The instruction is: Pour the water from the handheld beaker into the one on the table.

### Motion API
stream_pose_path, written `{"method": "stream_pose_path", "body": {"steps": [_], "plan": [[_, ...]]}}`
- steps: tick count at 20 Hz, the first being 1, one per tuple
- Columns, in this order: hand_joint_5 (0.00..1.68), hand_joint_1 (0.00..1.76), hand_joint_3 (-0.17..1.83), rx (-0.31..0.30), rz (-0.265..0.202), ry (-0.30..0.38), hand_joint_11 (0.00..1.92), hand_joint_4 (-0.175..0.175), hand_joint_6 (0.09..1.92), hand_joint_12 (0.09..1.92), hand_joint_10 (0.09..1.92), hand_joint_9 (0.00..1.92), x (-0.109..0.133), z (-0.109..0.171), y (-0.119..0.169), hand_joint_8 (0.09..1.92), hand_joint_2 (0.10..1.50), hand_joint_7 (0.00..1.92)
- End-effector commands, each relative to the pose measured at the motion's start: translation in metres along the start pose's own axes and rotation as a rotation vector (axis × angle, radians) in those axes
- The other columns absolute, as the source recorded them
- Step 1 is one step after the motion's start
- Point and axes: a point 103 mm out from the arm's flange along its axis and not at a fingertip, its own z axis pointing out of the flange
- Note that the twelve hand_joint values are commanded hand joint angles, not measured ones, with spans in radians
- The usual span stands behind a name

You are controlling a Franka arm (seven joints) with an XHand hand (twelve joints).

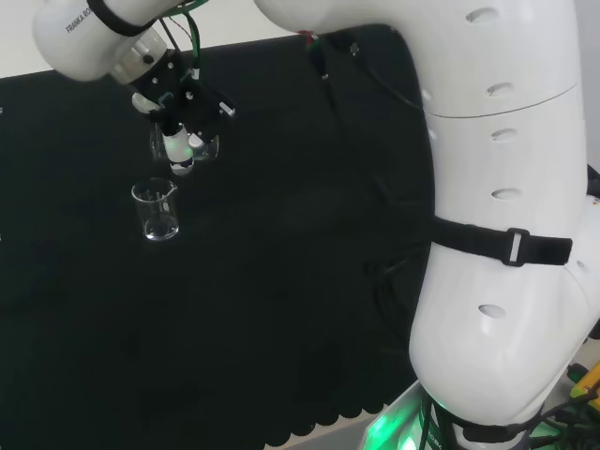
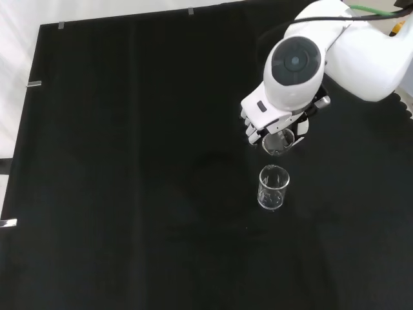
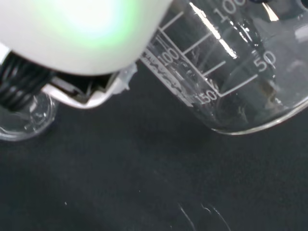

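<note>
Just clear glass beakers, black cloth.

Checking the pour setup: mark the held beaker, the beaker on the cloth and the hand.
held beaker [image 2: 279, 143]: front view, on its glass wall under the hand.
beaker on the cloth [image 2: 273, 190]: front view, on its side wall.
hand [image 2: 255, 129]: front view, on the white fingers curled round the held beaker.
</note>
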Motion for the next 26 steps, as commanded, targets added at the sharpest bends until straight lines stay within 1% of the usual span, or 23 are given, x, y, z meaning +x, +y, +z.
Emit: {"method": "stream_pose_path", "body": {"steps": [1,4,10,19,26], "plan": [[1.2,1.31,0.98,-0.061,0.049,0.098,1.42,-0.175,0.93,0.69,0.73,1.67,-0.01,-0.002,-0.004,0.89,0.5,1.27],[1.2,1.31,0.98,-0.081,0.067,0.117,1.42,-0.175,0.93,0.69,0.73,1.67,-0.012,-0.001,-0.005,0.89,0.5,1.27],[1.2,1.31,0.98,-0.086,0.07,0.137,1.42,-0.175,0.93,0.69,0.73,1.67,-0.014,0.004,-0.006,0.89,0.5,1.27],[1.2,1.31,0.98,-0.079,0.067,0.204,1.42,-0.175,0.93,0.69,0.73,1.67,-0.017,0.015,-0.006,0.9,0.5,1.27],[1.2,1.31,0.98,-0.101,0.072,0.229,1.42,-0.175,0.93,0.69,0.73,1.67,-0.021,0.021,-0.008,0.9,0.5,1.27]]}}
